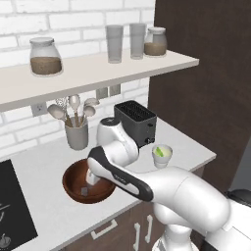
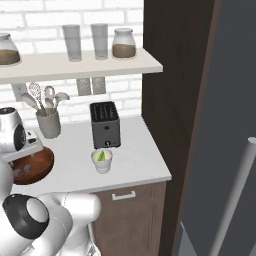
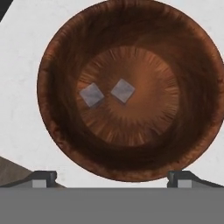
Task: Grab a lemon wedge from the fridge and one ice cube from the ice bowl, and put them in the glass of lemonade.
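we're looking straight down into the wide, shallow, dark reddish-brown wooden ice bowl (image 3: 127, 94), our jaws (image 3: 112, 178) spread wide apart with nothing between them, one dark fingertip (image 3: 43, 178) at each lower corner of the hand view, just outside the bowl's rim. two small pale grey ice cubes (image 3: 107, 93) lie on the flat floor of the bowl, side by side and close but apart, each turned corner-up like a diamond; being square, they show no long axis.

from the left base view the bowl (image 1: 73, 188) sits near the front edge of the pale grey surface (image 1: 44, 166), and our white arm crosses over it, hiding its right side and most of the hand; one cube just peeks out under the arm. from the right base view the bowl (image 2: 35, 167) is cut off at the left edge and partly covered by the hand.

the short pale whitish cup of lemonade (image 1: 162, 156) stands upright on the surface, to the right of the bowl and just in front of the black two-slot toaster (image 1: 136, 121). in it leans a tiny yellow-green lemon wedge (image 2: 101, 156), its long axis tilted against the cup wall; how deep it sits in the liquid is hard to make out. a grey utensil holder (image 1: 77, 133) with spoons and a whisk stands behind the bowl.

at the right of the right base view, the grey fridge door (image 2: 220, 150) with its long bar handle is cut off by the frame.
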Controlling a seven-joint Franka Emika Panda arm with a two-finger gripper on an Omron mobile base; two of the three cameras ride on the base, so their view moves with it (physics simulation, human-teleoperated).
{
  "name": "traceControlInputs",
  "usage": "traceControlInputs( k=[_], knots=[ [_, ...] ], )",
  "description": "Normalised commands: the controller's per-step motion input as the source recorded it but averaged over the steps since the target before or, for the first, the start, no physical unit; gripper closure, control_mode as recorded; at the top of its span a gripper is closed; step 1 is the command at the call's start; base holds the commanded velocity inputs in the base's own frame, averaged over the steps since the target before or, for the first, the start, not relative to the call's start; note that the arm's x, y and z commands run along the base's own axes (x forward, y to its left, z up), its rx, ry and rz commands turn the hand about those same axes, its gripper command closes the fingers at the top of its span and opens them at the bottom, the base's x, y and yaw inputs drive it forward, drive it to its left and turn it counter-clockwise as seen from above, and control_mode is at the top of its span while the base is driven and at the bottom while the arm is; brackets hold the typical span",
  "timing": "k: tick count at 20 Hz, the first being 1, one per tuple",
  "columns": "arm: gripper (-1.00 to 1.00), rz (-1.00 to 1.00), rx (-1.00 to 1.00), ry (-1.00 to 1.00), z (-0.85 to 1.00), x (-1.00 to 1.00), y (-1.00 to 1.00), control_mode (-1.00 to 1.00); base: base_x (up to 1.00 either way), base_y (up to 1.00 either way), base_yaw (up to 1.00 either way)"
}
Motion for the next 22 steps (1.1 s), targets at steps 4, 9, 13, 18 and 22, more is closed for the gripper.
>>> traceControlInputs(
  k=[4,9,13,18,22],
  knots=[
    [-1.0,-0.08,0.0,0.0,0.0,0.16,0.15,-1.0,0.0,0.0,0.0],
    [-1.0,-0.05,0.0,0.03,0.0,0.4,0.02,-1.0,0.0,0.0,0.0],
    [-1.0,0.0,0.0,0.0,0.0,0.19,0.0,-1.0,0.0,0.0,0.0],
    [-1.0,0.0,0.0,0.0,-0.1,0.2,0.11,-1.0,0.0,0.0,0.0],
    [-1.0,0.0,0.0,0.0,-0.36,0.23,0.22,-1.0,0.0,0.0,0.0]
  ],
)
